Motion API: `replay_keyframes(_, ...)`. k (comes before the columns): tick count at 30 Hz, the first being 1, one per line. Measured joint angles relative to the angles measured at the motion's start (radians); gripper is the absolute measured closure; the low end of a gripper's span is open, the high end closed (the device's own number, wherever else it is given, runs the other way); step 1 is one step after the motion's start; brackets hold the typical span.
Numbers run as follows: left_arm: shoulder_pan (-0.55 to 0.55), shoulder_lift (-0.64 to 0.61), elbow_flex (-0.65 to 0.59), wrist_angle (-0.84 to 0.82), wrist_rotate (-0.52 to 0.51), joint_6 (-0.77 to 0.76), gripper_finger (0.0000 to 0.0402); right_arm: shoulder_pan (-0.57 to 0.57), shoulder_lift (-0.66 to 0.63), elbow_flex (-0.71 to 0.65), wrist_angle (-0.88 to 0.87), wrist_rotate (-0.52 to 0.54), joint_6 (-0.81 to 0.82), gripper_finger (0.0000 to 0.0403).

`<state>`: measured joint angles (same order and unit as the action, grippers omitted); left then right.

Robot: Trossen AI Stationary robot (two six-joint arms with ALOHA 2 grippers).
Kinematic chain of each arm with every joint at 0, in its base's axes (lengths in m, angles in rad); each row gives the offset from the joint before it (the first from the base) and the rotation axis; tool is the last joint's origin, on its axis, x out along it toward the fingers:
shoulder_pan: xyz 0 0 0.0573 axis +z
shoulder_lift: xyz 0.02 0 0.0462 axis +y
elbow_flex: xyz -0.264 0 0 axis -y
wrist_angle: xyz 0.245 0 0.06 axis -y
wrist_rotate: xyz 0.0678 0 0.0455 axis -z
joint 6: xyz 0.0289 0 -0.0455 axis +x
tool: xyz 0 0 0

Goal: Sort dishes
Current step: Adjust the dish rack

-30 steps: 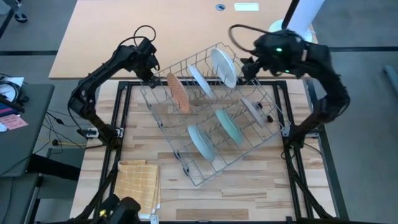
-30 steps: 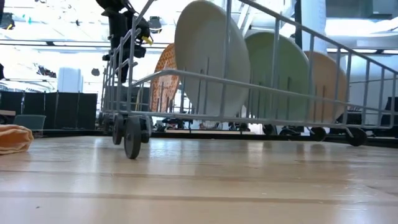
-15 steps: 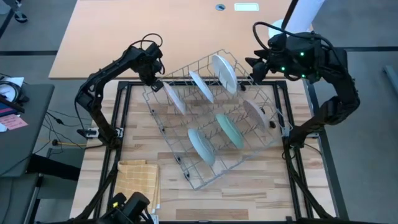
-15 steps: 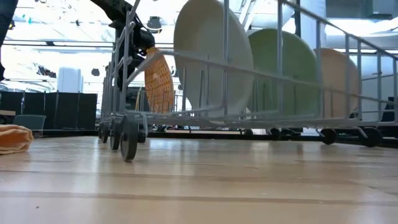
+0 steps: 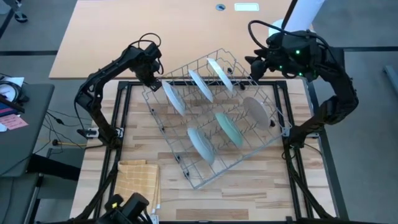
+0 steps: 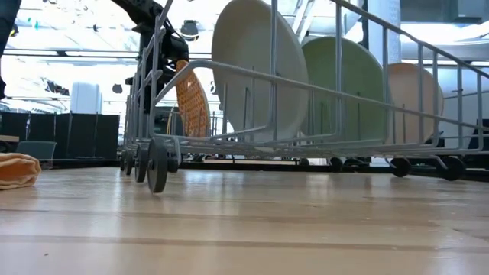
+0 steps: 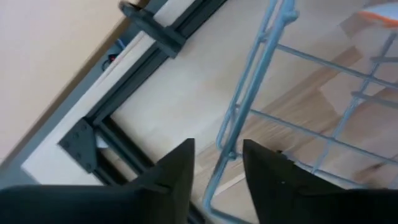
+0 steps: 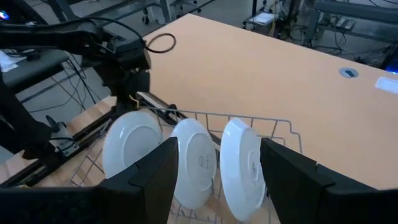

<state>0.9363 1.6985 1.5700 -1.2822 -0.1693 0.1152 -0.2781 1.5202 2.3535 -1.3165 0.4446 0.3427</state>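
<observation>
A grey wire rack (image 5: 186,177) stands askew on the wooden table and holds several plates on edge. In the far row are a plate with an orange patterned face (image 6: 192,99), its white back (image 5: 173,98) up, and two white plates (image 5: 200,85) (image 5: 220,73). In the near row are a beige (image 5: 256,111), a teal (image 5: 229,129) and a pale plate (image 5: 202,143). My left gripper (image 7: 219,163) is open at the rack's far left corner, with the corner wire (image 7: 231,134) between its fingers. My right gripper (image 8: 217,165) hangs open beyond the rack's far right corner (image 5: 252,64).
A yellow checked cloth (image 5: 138,180) lies crumpled at the near left of the table. A beige tabletop (image 5: 186,25) adjoins the far edge. Black frame rails (image 5: 121,106) run along the table's left and right sides. Bare wood shows near the front edge.
My right gripper has drawn back from the far white plate, which now stands steeper. The patterned plate has tipped over: its orange face showed from above, now its white back does. My left gripper has shifted slightly toward the rack's corner. The rack has turned a little.
</observation>
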Motion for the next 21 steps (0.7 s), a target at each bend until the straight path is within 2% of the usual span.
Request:
replay_keyframes(5, 0.0, -0.027, 0.017, -0.017, -0.027, -0.001, 0.0239, -0.004, 0.005, 0.0, -0.048, -0.029, -0.003, 0.0177)
replay_keyframes(15, 0.001, -0.101, 0.154, -0.034, -0.052, -0.012, 0.0237, -0.003, 0.004, 0.0, -0.095, -0.244, -0.165, 0.0178)
replay_keyframes(17, 0.0, -0.119, 0.187, -0.038, -0.028, -0.041, 0.0237, -0.004, 0.004, 0.0, -0.102, -0.26, -0.198, 0.0182)
replay_keyframes(21, -0.002, -0.173, 0.231, -0.035, 0.098, -0.127, 0.0237, -0.004, 0.004, 0.0, -0.136, -0.264, -0.23, 0.0198)
